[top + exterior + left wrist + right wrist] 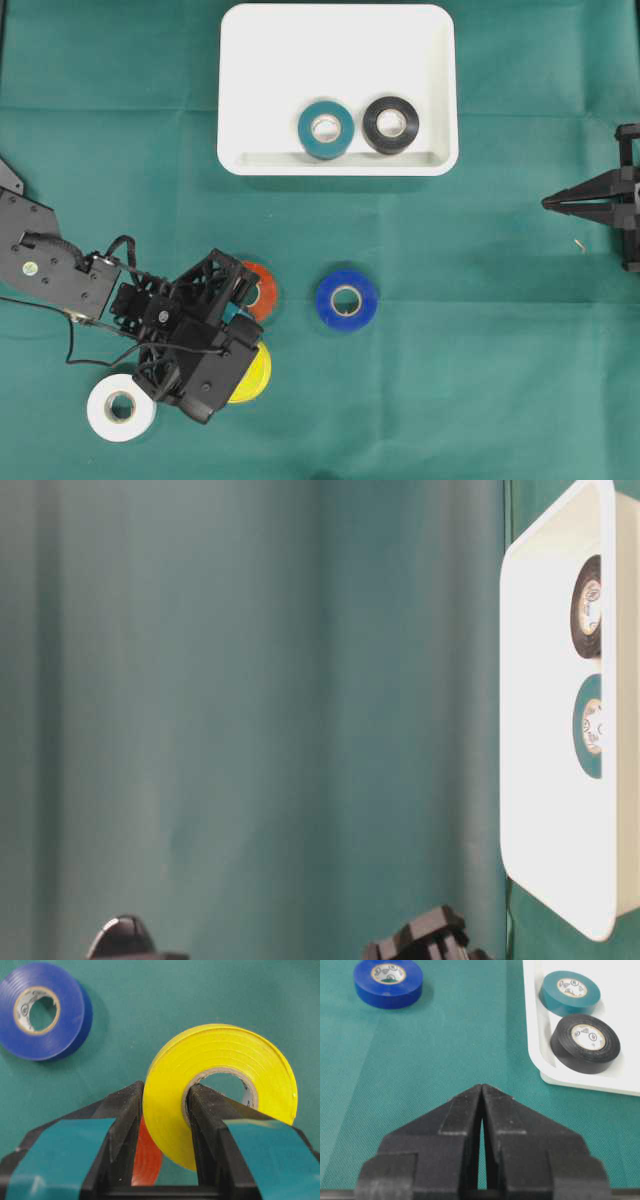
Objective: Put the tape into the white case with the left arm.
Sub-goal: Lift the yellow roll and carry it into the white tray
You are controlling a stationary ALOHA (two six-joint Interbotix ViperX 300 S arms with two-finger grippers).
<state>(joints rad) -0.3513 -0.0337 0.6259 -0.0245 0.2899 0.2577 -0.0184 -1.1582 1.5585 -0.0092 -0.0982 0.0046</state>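
Observation:
My left gripper (167, 1090) is shut on a yellow tape roll (220, 1055), one finger against its outer face and the other inside the cardboard core. The roll stands tilted on edge above the green cloth. From overhead, the left arm (190, 335) covers most of the yellow roll (257, 375) at the lower left. The white case (300, 60) lies at the top centre, far from it, and holds a teal roll (325, 130) and a black roll (390, 124). My right gripper (482, 1087) is shut and empty at the right table edge (548, 202).
An orange roll (262, 290) lies just under and beside the left fingers, also seen below the yellow roll (147, 1160). A blue roll (346, 299) sits mid-table, right of the left arm and in front of the case. A white roll (121, 407) rests at the lower left.

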